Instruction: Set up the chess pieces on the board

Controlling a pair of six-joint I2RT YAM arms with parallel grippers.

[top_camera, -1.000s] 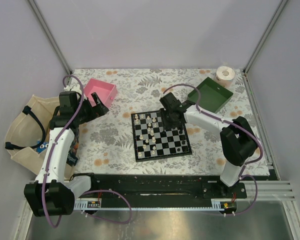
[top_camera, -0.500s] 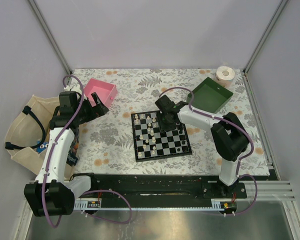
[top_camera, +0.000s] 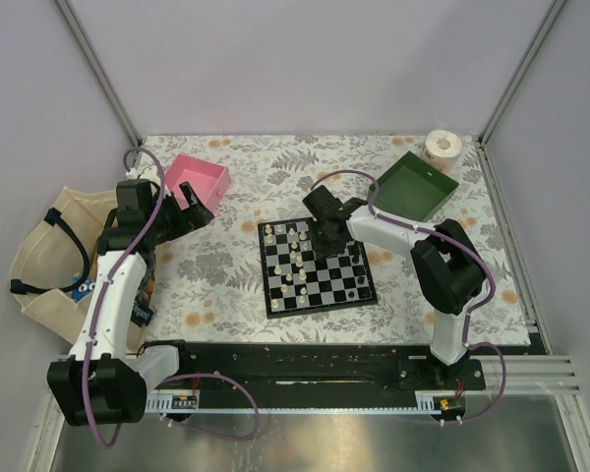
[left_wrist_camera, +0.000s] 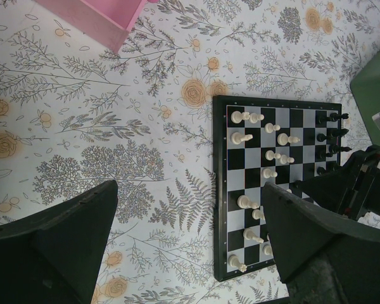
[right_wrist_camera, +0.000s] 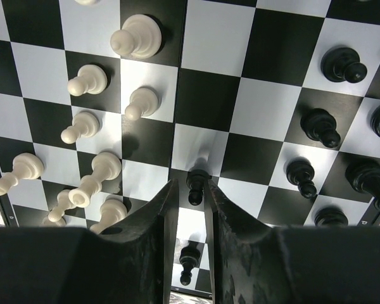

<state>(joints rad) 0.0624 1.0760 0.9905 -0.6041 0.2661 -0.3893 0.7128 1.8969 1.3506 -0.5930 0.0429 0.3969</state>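
Note:
The board [top_camera: 265, 273] lies at the table's middle. Cream-white chess pieces [top_camera: 293, 258] are scattered over its left half, and black ones [top_camera: 352, 281] stand along its right side. My right gripper [top_camera: 326, 239] is low over the board's far right part. In the right wrist view its jaws [right_wrist_camera: 191, 185] are closing around a black pawn [right_wrist_camera: 195, 187] that stands upright on a dark square. Several white pieces [right_wrist_camera: 136, 37] stand to its left and black ones [right_wrist_camera: 320, 125] to its right. My left gripper [left_wrist_camera: 187, 190] hangs open and empty above the tablecloth, left of the board [left_wrist_camera: 220, 190].
A pink tray [top_camera: 202, 177] sits at the back left beside my left gripper, and a green tray [top_camera: 414, 185] at the back right. A roll of tape [top_camera: 442, 147] stands in the far right corner. A cloth bag [top_camera: 49, 256] lies off the table's left edge.
My right gripper has shifted a little left over the board and its jaws have narrowed around the black pawn. The left arm has not moved.

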